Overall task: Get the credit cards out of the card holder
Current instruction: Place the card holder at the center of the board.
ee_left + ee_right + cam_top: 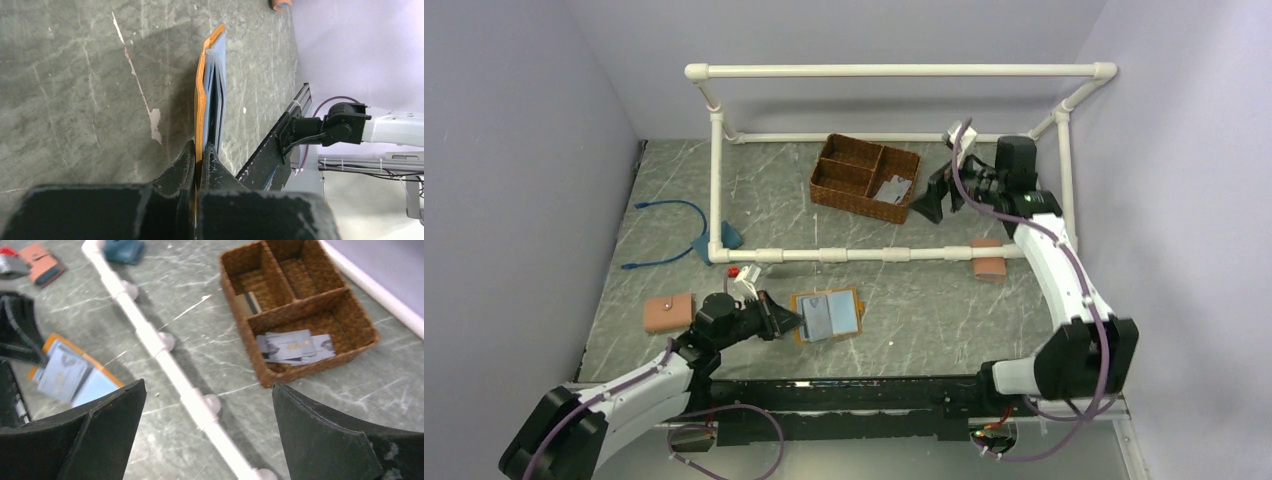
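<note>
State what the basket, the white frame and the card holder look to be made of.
Basket: woven wicker or rattan, brown, matte; the weave shows.
White frame: likely plastic pipe, smooth, slightly glossy, with push-fit joints.
Card holder: probably leather or imitation, mustard outside, pale blue-grey slots inside; thin, flexible edge.

A grey marbled table [924, 310] carries everything. The card holder [827, 316] is held open, tilted up off it, just right of the left claw [790, 320], its left edge between the claw's tips. A pink wallet [669, 312] lies flat well to that claw's left. Beyond the left claw stands a white pipe frame [864, 254], with a blue cord [674, 205] lying by its left corner. A wicker basket [856, 203] sits inside the frame, just left of the right claw [931, 203]. A brownish wallet [989, 259] lies under the front pipe, nearer than the right claw and to its right.
</note>
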`<state>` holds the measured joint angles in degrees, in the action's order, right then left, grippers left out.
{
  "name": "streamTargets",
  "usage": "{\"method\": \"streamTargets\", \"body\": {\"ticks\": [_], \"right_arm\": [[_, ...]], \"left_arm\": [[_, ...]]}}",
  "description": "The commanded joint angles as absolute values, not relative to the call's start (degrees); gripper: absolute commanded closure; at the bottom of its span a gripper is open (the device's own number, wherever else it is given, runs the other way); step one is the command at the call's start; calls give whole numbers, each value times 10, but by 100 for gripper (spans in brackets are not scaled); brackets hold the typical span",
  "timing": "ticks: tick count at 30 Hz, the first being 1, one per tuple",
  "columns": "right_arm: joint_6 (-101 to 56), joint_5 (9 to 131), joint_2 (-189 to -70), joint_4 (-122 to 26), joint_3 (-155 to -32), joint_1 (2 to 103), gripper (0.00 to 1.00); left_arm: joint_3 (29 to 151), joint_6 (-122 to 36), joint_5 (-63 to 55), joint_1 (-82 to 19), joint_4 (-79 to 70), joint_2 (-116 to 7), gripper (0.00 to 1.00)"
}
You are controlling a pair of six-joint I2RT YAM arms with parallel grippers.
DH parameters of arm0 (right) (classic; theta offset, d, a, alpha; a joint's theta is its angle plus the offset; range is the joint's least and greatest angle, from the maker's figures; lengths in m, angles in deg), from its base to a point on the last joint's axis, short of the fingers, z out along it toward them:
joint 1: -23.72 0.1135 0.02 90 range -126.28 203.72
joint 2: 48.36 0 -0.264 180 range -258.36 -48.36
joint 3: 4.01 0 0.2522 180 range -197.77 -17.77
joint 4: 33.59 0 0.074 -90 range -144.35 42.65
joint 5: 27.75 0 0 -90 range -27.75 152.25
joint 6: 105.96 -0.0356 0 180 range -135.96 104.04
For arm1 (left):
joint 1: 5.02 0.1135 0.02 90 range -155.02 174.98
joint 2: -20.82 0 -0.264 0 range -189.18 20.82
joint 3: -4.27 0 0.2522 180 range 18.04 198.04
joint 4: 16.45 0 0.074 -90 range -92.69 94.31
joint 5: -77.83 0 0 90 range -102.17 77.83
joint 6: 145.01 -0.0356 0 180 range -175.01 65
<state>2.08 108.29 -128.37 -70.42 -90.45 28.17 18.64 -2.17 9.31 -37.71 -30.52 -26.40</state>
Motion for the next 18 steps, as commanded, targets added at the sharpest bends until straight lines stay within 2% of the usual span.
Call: {"method": "streamTargets", "body": {"ticks": [1,5,8,18], "right_arm": [[30,1149,-1201,-687,-801,280,0],[65,1254,-1134,-683,-729,281,0],[69,1285,-1120,-682,-704,298,1],[160,1175,-1149,-714,-651,464,3]], "left_arm": [[199,-2,104,-374,-288,-224,100],[197,7,103,-374,-260,-197,100],[199,19,101,-374,-238,-190,100],[219,68,116,-374,-294,-280,100]]}}
